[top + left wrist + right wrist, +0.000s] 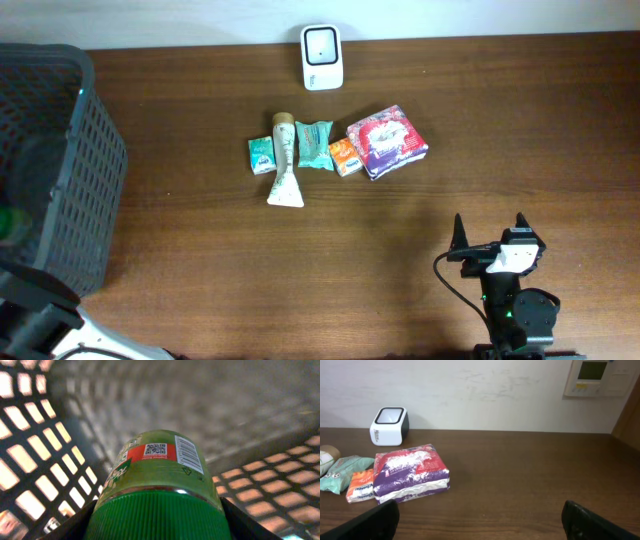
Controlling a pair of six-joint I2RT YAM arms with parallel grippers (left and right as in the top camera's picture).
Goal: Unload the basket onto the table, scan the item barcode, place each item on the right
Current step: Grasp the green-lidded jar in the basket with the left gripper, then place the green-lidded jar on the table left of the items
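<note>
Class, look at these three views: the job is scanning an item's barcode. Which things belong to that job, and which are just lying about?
Belonging to the job:
- green bottle, barcode label showing
- left gripper, around its cap
- white scanner
- basket holding the bottle

Just lying about:
- small teal packet
- tube
- teal wrapper
- orange packet
- purple and red pack

The green bottle (155,475) carries a QR code (156,449) on a red band (135,453) beside a white barcode panel (189,454). The scanner's (389,426) side lettering is blurred.
</note>
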